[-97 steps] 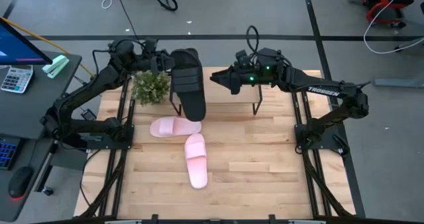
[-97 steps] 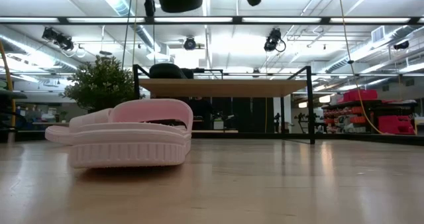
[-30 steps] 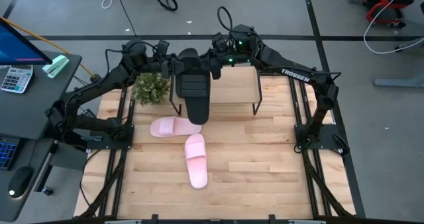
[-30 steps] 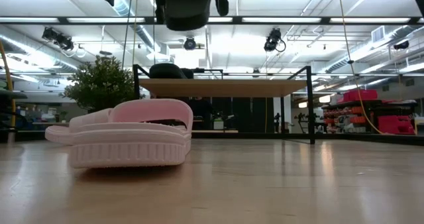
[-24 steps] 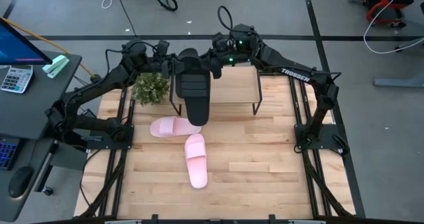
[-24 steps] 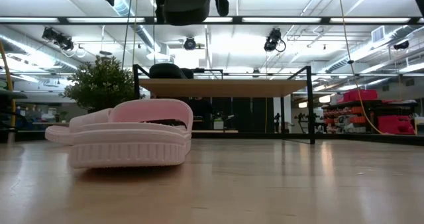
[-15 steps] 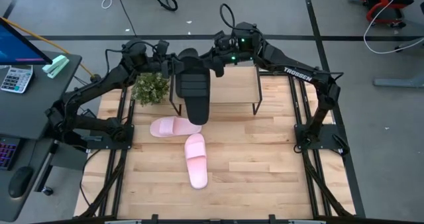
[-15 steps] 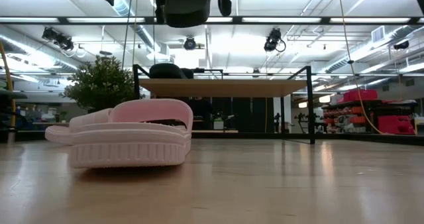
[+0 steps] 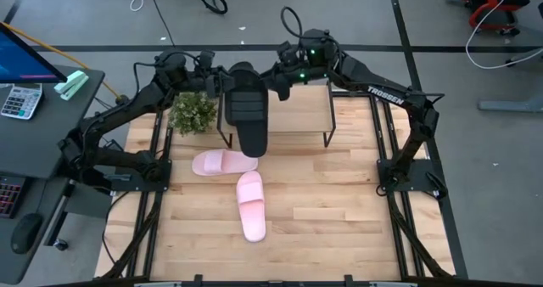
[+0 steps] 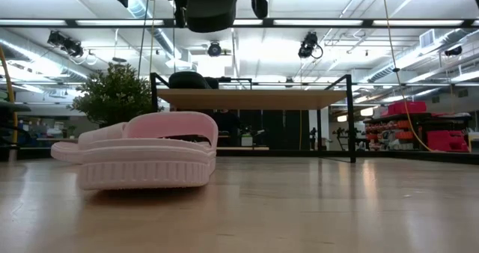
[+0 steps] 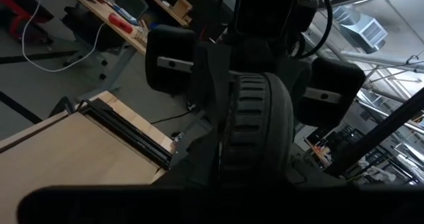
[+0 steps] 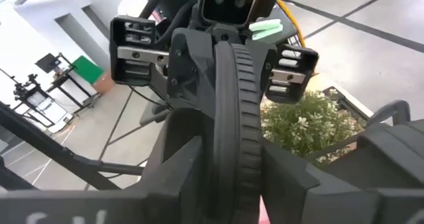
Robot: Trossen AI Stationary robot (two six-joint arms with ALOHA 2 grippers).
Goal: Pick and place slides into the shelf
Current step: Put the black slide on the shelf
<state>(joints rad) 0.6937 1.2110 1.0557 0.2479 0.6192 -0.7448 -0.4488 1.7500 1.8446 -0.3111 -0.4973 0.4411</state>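
From above, a black slide [image 9: 247,113] is held in the air over the shelf's [image 9: 305,109] left end, near the far edge of the surface [image 9: 339,211], with its length reaching out past the shelf's front toward the middle of the surface. The left end effector [image 9: 219,85] meets the slide at its far left side and the right end effector [image 9: 278,85] meets it at its far right side, so both arms crowd the same end of the sandal. A small potted plant [image 9: 193,111] stands just left of the shelf. Two pink slides lie on the surface in front of the shelf: one pink slide [image 9: 222,163] lies crosswise, and the other pink slide [image 9: 249,205] lies lengthwise just beside it, toward the near edge. In the low view, the black slide [image 10: 209,6] hangs high above the shelf's top board [image 10: 254,99], clear of it, and another dark slide [image 10: 188,80] rests on the shelf's left end. The pink slide [image 10: 142,159] fills the foreground on the surface. In the left wrist view, the left end effector's fingers are closed on the ridged sole edge of the black slide [image 11: 255,128]. In the right wrist view, the right end effector's fingers are clamped on the same slide's ridged edge [image 12: 235,134], with the plant [image 12: 308,128] behind.
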